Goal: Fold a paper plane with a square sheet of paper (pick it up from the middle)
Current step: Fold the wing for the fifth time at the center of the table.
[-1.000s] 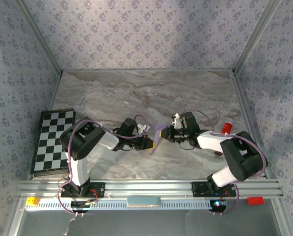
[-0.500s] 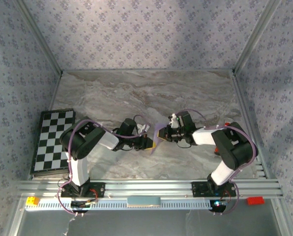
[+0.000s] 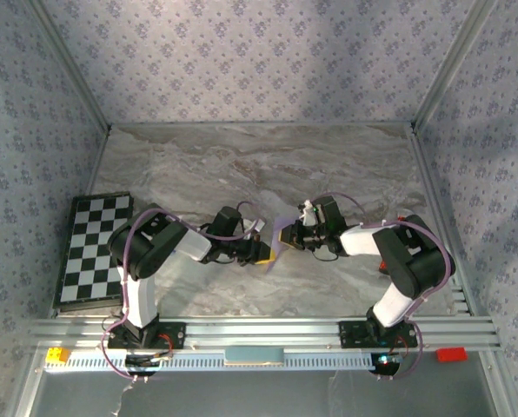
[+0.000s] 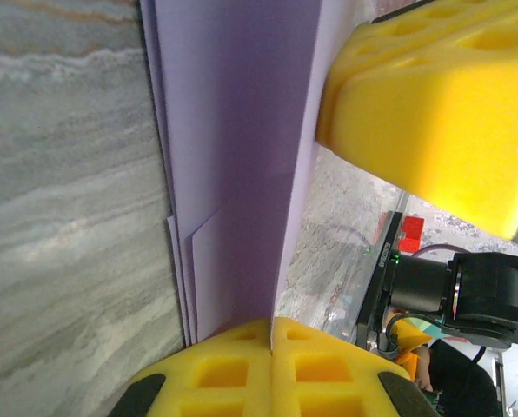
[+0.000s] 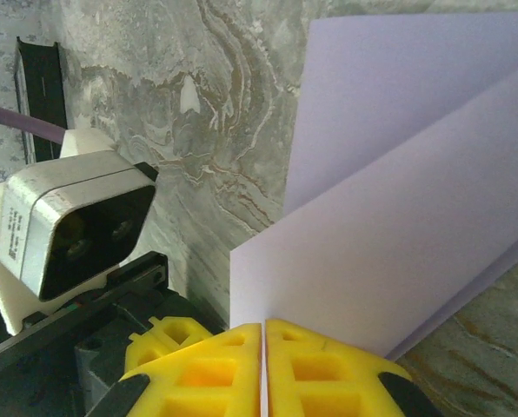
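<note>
Folded sheet of paper [image 4: 233,174] sitting upright mid-table [image 3: 198,165], between both arms. Left gripper [image 4: 272,334] pinching one edge tight, right gripper [image 5: 263,334] clamping opposite edge, jaws basically closed on it.

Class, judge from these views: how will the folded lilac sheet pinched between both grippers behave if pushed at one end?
Probably floppy: the folded lilac sheet is thin, its layers fanning apart. Likely light: the left gripper and right gripper hold it by edge pinches. A push would likely buckle or crease it.
</note>
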Controlling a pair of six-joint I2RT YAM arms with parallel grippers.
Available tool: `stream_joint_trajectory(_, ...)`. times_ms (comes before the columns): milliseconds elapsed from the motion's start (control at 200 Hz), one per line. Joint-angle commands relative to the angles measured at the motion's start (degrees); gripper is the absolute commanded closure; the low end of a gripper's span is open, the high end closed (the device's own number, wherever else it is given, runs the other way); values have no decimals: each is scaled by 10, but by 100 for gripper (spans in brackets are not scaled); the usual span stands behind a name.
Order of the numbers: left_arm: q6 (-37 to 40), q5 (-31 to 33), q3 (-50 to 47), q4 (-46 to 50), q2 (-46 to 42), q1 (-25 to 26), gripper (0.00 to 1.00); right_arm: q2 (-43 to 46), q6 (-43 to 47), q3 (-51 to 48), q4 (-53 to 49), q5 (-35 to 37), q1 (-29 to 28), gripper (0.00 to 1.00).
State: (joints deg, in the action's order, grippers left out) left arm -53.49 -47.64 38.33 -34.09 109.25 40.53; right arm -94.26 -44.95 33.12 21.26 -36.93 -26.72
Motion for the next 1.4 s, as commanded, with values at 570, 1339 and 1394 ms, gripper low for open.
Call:
stream_joint_trajectory(570,1,54,-13,90,46,-8,100,-37,9,21,0,3,0,90)
stream_joint_trajectory(1339,19,54,-10,124,34,-11,97,-76,9,24,-34,29,-6,90)
stream_joint_trajectory(1394,21,53,-7,128,26,-12,95,-77,8,23,-36,32,-7,90)
